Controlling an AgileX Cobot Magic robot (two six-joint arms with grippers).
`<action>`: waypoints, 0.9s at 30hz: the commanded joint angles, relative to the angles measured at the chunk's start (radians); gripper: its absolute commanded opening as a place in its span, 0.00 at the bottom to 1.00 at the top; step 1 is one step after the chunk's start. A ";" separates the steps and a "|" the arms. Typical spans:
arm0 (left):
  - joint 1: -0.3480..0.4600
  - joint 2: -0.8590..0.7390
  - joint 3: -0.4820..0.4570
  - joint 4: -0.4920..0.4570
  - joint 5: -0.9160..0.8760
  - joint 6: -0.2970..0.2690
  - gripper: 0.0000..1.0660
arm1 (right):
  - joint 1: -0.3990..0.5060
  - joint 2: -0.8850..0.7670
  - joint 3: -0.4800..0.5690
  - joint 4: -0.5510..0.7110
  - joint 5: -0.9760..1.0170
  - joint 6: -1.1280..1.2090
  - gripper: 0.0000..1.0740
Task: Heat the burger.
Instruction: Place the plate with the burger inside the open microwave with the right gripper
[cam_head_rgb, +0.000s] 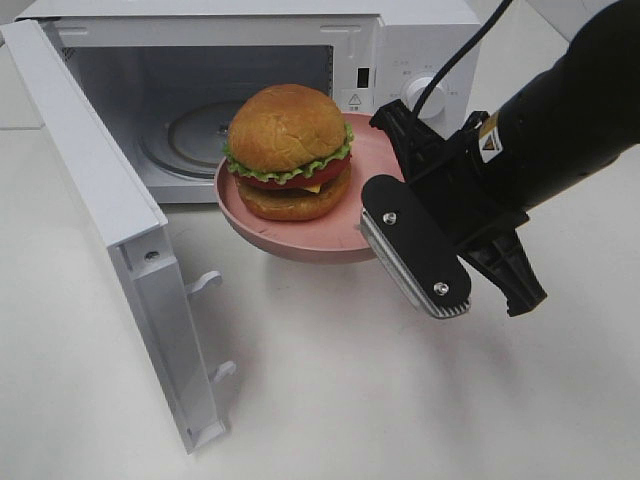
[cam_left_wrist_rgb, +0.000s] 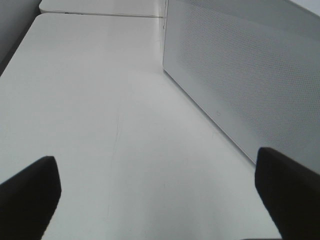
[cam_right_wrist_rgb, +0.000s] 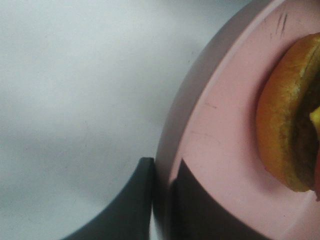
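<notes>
The burger (cam_head_rgb: 288, 150), with a golden bun, lettuce, tomato and a dark patty, sits on a pink plate (cam_head_rgb: 300, 245). The plate hangs just in front of the open microwave (cam_head_rgb: 420, 40), level with its cavity. My right gripper (cam_head_rgb: 386, 160) is shut on the plate's right rim. The right wrist view shows one finger under the rim and one on top (cam_right_wrist_rgb: 162, 200), with the burger's bottom bun (cam_right_wrist_rgb: 285, 135) close by. My left gripper (cam_left_wrist_rgb: 159, 200) is open over bare table with nothing between its fingers. It does not show in the exterior high view.
The microwave door (cam_head_rgb: 110, 210) is swung wide open to the left and reaches toward the table's front. A glass turntable (cam_head_rgb: 190, 135) lies inside the cavity. A white perforated panel (cam_left_wrist_rgb: 250, 75) stands close to the left gripper's right side.
</notes>
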 joint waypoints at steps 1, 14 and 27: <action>0.003 -0.016 0.000 -0.001 -0.015 0.000 0.92 | 0.000 0.019 -0.048 0.029 -0.047 0.010 0.03; 0.003 -0.016 0.000 -0.001 -0.015 0.000 0.92 | 0.000 0.129 -0.173 0.081 -0.044 -0.069 0.03; 0.003 -0.016 0.000 -0.001 -0.015 0.000 0.92 | -0.003 0.263 -0.310 0.099 -0.075 -0.095 0.00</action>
